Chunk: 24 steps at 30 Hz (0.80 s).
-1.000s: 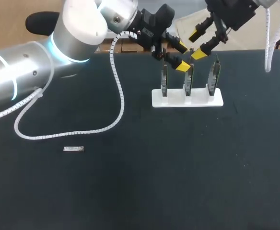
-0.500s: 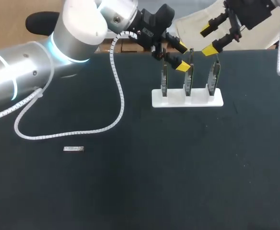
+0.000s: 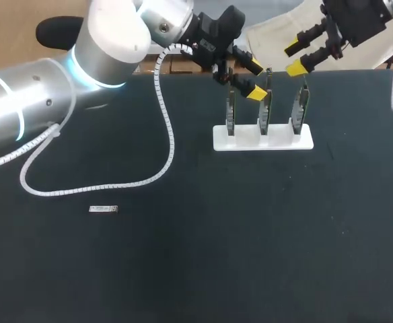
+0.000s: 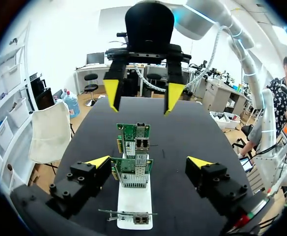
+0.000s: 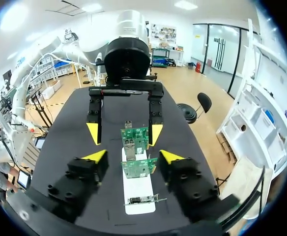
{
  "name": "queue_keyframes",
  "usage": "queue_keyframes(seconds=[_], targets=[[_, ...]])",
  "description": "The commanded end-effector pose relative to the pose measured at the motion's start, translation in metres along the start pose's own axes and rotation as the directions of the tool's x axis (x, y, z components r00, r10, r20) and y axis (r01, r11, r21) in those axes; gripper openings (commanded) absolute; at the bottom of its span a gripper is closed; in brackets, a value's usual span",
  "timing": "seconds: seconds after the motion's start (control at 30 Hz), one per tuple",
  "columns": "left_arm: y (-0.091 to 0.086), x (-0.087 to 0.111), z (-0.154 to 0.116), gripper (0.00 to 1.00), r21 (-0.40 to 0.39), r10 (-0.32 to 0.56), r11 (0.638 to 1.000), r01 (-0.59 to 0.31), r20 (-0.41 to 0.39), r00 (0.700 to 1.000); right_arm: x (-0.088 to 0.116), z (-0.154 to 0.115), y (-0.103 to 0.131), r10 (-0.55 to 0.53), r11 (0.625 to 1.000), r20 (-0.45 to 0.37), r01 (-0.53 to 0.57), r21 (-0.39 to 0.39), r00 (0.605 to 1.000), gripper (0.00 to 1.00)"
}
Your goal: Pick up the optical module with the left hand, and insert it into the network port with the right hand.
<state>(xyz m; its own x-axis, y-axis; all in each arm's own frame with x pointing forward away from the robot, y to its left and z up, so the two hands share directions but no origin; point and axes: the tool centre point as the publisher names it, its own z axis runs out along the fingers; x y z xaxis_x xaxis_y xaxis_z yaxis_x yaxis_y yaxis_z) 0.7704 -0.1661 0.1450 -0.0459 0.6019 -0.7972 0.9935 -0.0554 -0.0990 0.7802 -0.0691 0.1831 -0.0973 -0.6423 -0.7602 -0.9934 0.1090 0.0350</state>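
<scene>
Here a dark surface [image 3: 264, 242] fills the head view. The large silver left arm [image 3: 62, 87] comes in across its far left corner, trailing a white coiled cable [image 3: 164, 128] that loops over the surface.

A white stand [image 3: 264, 138] sits toward the far edge and carries three green network cards [image 3: 264, 111] upright in a row.

The left gripper [image 3: 255, 80] hangs at the top of the middle card. Seen from the left wrist [image 4: 148, 162], its fingers stand wide, one to each side of that card, gripping nothing.

The right gripper [image 3: 297, 57] hangs above the stand's right end. From the right wrist [image 5: 132, 157] its fingers are likewise spread wide and hold nothing. The two grippers face each other over the stand [image 5: 139, 191].

The optical module [image 3: 103, 209] is a small silvery bar lying flat on the near left part of the surface. Its long axis runs left to right, roughly parallel to the row of cards. Which end is the connector cannot be told. It lies well apart from both grippers, beyond the cable's loop, with bare surface around it. Neither wrist view shows it.
</scene>
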Motion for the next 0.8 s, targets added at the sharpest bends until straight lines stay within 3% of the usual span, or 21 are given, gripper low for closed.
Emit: queue_keyframes(seconds=[0.03,0.8], targets=[[0.001,0.000,0.000,1.00,0.003,0.001,1.000,-0.001,-0.002,1.000,-0.001,0.000,0.003,-0.004,1.000,0.000,0.004,0.014,1.000,0.00],[0.001,0.000,0.000,1.00,0.003,0.001,1.000,-0.001,-0.002,1.000,-0.026,0.024,0.002,-0.047,0.999,0.017,0.048,-0.017,0.999,0.00]])
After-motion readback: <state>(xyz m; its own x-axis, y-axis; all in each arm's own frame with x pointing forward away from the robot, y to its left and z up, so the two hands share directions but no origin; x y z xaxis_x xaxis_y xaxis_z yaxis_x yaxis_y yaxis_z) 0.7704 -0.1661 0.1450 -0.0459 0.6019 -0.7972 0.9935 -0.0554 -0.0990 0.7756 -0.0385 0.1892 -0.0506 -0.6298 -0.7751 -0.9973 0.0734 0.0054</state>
